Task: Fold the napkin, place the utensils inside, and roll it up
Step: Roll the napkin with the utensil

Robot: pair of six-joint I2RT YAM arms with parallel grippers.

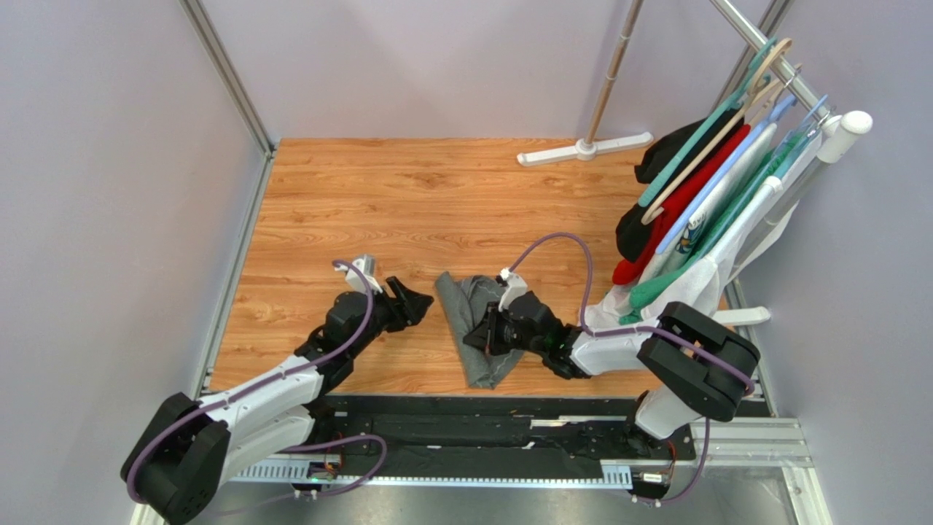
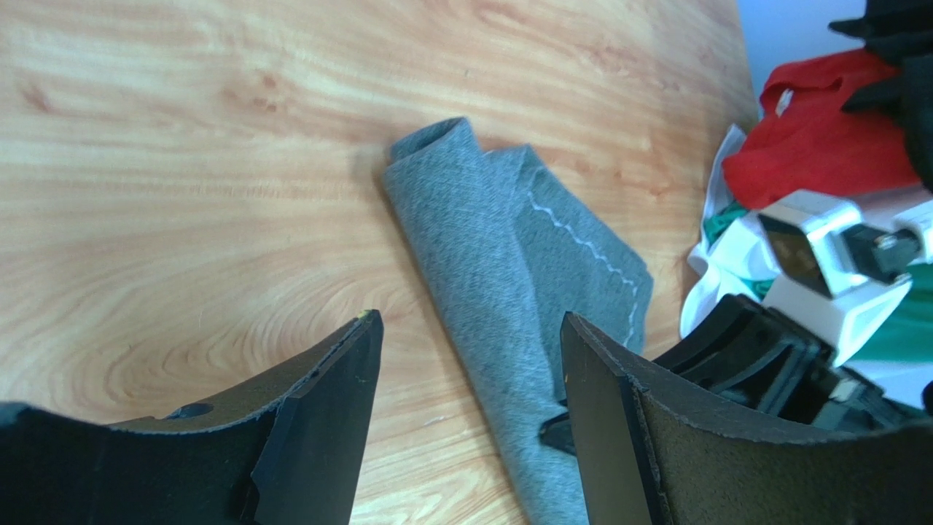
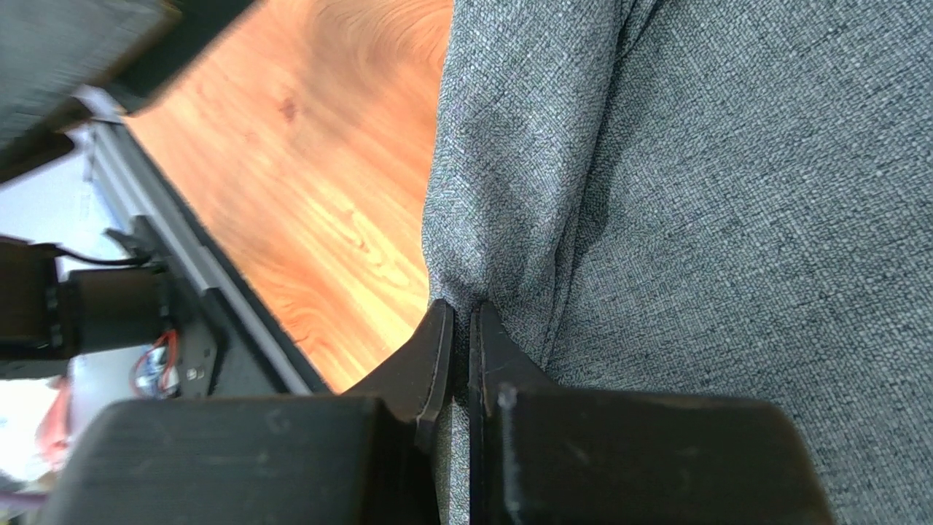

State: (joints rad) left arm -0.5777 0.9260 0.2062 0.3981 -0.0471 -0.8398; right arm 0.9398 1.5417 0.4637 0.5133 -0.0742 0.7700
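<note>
My left gripper (image 1: 407,303) (image 2: 471,328) stands spread wide, with nothing between its dark fingers, low over the orange-brown wood-grain table (image 1: 383,197) (image 2: 164,164). The dark grey felt-like napkin (image 1: 458,298) (image 2: 482,252) (image 3: 712,219) lies just ahead of those open fingertips. It is bunched into a long, loose, roll-like bundle, and a pale zigzag stitched line shows along one edge. It rests on the wood, and I cannot tell whether my left fingers touch it.

My right gripper (image 1: 485,331) (image 3: 460,319) sits on the far side of the bundle from my left one. Its two black fingers are pressed together on a raised fold of the grey cloth, so the fabric is pinched between the pads. To its left lies bare wood and the table's dark near rail. Beyond my right gripper, from my left wrist, a red garment (image 2: 821,142) shows among white and green cloth, near the rack of coloured clothes on hangers (image 1: 712,186).
</note>
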